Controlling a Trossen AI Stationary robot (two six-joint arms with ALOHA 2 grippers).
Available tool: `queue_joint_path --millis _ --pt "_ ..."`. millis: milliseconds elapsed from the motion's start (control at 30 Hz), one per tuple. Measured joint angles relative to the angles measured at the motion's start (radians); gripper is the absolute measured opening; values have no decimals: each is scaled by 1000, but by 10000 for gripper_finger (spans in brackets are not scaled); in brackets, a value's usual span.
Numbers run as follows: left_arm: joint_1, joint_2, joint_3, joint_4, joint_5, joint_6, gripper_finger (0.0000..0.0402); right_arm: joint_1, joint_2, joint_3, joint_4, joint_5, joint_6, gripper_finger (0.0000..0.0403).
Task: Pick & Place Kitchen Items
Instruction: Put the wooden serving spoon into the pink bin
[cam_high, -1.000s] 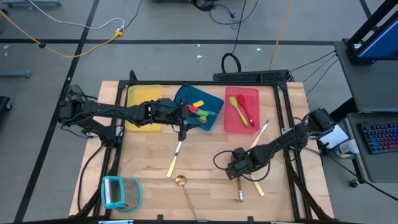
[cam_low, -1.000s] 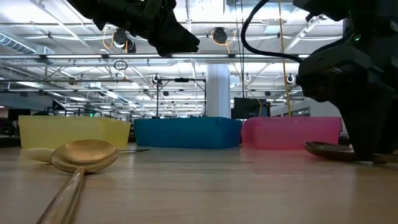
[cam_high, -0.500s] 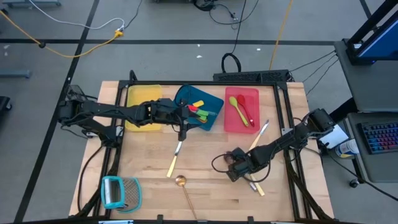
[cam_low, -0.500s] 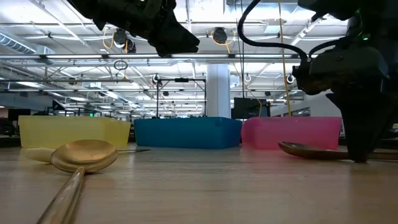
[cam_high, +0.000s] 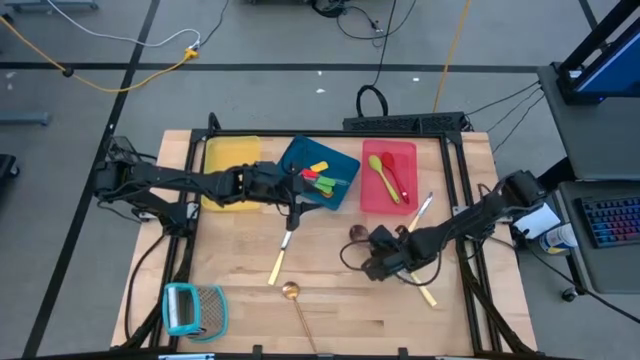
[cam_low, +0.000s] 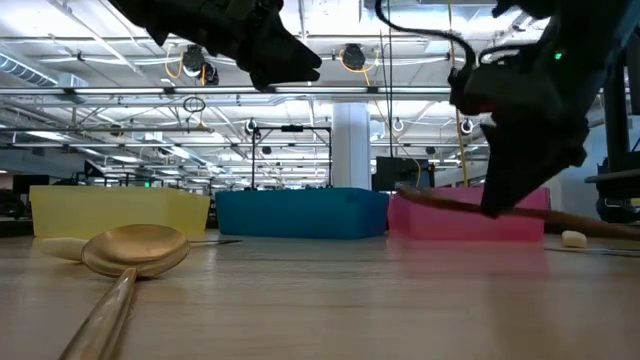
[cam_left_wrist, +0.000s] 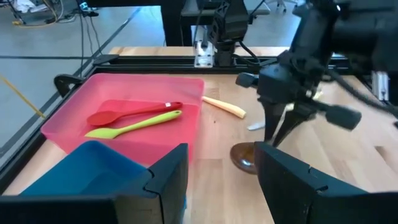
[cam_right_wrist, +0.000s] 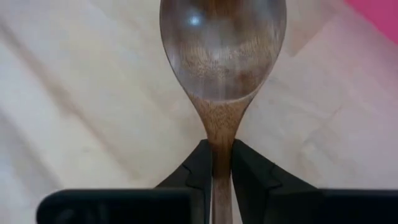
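Observation:
A dark wooden spoon (cam_high: 358, 233) hangs just above the table's right half, with my right gripper (cam_high: 374, 250) shut on it. Its bowl (cam_right_wrist: 222, 50) faces up. In the low view the spoon (cam_low: 440, 200) slants, bowl end higher. My left gripper (cam_left_wrist: 221, 180) stands open and holds nothing, over the blue tray's near edge (cam_high: 300, 200). A red spoon (cam_left_wrist: 134, 113) and a green spatula (cam_left_wrist: 134, 126) lie in the red tray (cam_high: 388, 200). My right gripper pinches the wooden spoon's neck (cam_right_wrist: 219, 134), just behind the bowl, between its two fingers (cam_right_wrist: 198, 168). The fingers slant down at it from above. The spoon is lifted clear of the table, nearly level, its handle (cam_low: 600, 224) running down toward the table's right.
A cream-handled knife (cam_high: 281, 255) and a brass spoon (cam_high: 292, 293) lie mid-table. Another knife (cam_high: 418, 213) and a yellowish tool (cam_high: 426, 293) lie by my right arm. A teal grater (cam_high: 192, 308) sits near left. A yellow tray (cam_high: 222, 152) stands far left.
My right gripper has taken hold of the wooden spoon, risen and rolled. The spoon, which lay on the table with its handle toward the near edge, has swung about and lifted clear; its bowl now lies toward the red tray.

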Motion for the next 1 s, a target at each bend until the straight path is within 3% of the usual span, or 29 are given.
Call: queue_joint_path --millis 100,300,567,800,1000 --pt "-19 0 0 -2 0 -4 186 -9 -48 0 1 61 -56 36" --pt "-65 0 0 -8 0 -27 186 -61 -138 2 -7 287 -159 36" --pt "-122 0 0 -8 -3 -82 186 -218 -229 3 53 527 -427 36" --pt "-164 0 0 -5 -5 -101 186 -403 -264 3 92 579 -612 35" --pt "-194 0 0 -6 -26 -109 186 -570 -264 -47 109 481 -641 37"
